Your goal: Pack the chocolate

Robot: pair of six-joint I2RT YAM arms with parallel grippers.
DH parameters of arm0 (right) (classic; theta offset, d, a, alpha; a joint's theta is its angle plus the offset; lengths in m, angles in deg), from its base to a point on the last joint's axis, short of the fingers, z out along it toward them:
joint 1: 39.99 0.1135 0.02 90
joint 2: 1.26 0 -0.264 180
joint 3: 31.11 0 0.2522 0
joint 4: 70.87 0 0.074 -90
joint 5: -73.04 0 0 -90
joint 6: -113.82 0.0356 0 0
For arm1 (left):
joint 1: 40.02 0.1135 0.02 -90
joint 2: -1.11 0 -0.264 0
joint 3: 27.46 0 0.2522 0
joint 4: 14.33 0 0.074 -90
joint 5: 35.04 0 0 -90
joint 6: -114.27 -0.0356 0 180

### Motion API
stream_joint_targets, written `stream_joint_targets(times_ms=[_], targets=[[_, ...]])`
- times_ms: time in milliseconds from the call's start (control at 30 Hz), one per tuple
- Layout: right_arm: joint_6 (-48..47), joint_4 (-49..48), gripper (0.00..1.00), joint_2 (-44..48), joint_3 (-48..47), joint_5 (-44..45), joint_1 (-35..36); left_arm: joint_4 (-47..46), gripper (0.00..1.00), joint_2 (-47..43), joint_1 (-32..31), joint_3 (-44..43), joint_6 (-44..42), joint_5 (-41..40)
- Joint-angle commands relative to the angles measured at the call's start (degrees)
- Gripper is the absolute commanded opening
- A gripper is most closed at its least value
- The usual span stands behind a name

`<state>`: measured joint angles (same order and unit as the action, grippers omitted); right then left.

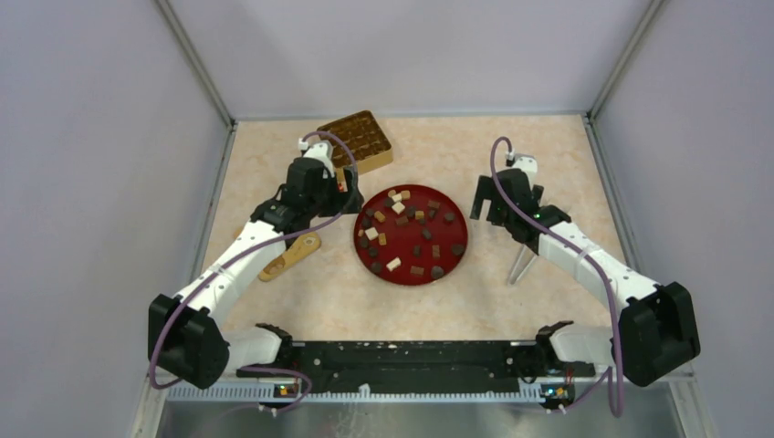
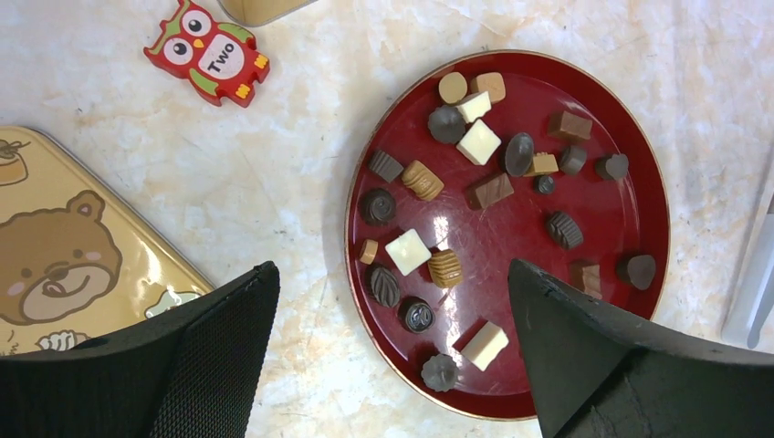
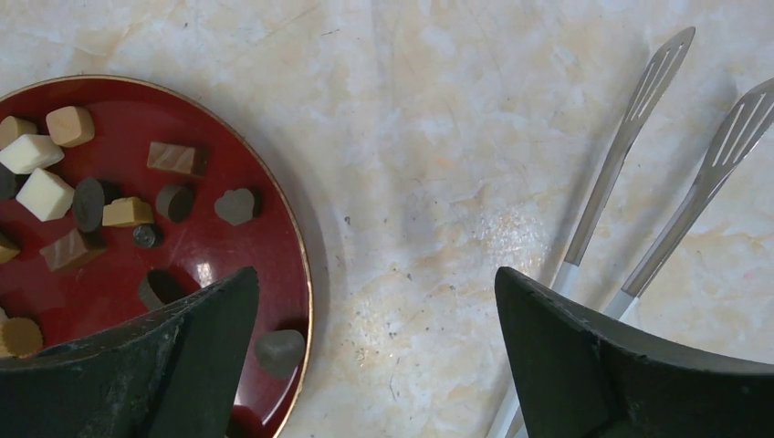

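Observation:
The chocolate (image 1: pixel 399 208) lies loose on a round red plate (image 1: pixel 461 239) mid-table: dark brown lumps, tan pieces and white cubes. In the left wrist view the chocolate (image 2: pixel 408 251) is spread across the plate (image 2: pixel 602 219). My left gripper (image 1: pixel 345 187) hovers at the plate's left rim, open, and the left gripper (image 2: pixel 391 266) holds nothing. My right gripper (image 1: pixel 482 208) hangs off the plate's right edge. That right gripper (image 3: pixel 375 272) is open over bare table, beside the chocolate (image 3: pixel 46 193) on the plate (image 3: pixel 237 164).
A gold box with brown compartments (image 1: pixel 360 139) stands behind the plate at the back left. A bear-printed tan lid (image 2: pixel 55 255) lies left of the plate under my left arm. A red owl figure (image 2: pixel 208 50) sits near it. Metal tongs (image 3: pixel 630 128) lie right of the plate.

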<state>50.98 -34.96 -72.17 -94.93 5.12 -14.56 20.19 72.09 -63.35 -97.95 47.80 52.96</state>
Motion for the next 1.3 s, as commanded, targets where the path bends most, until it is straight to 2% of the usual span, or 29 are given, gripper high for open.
stream_joint_targets(times_ms=[0, 267, 500, 700, 800, 1000, 1133, 1267], targets=[[1.38, -1.80, 0.98, 1.11, -1.48, 2.42, -0.20, -2.78, 0.99, -1.90, 0.22, -0.05, -0.80, -2.63], [2.01, -0.10, 0.98, 1.07, -1.69, 4.67, -0.21, -3.08, 0.99, -1.47, 0.22, 0.84, 0.07, -4.25], [7.00, 9.78, 0.98, 0.02, -2.34, 14.46, -2.10, -2.83, 0.99, -1.02, 0.22, 1.61, -0.43, -2.45], [12.18, 12.88, 0.98, 3.84, 2.37, 11.97, -8.91, -4.50, 0.99, -0.03, 0.22, 2.69, -0.51, 1.63], [14.89, 14.26, 0.98, 4.89, 4.32, 12.15, -10.34, -4.73, 0.99, 1.12, 0.22, 2.37, -0.37, 4.10], [18.20, 10.96, 0.96, 3.70, 9.98, 8.82, -11.31, -4.75, 0.99, 3.56, 0.22, 1.75, -0.06, 5.79], [15.64, 3.71, 0.77, 3.12, 14.61, 4.28, -11.62, -4.60, 0.99, 4.26, 0.22, 1.63, -0.15, 6.32], [13.38, 0.14, 0.74, 0.49, 15.29, 3.05, -12.31, -4.33, 0.99, 4.87, 0.22, 1.35, -0.48, 6.25]])
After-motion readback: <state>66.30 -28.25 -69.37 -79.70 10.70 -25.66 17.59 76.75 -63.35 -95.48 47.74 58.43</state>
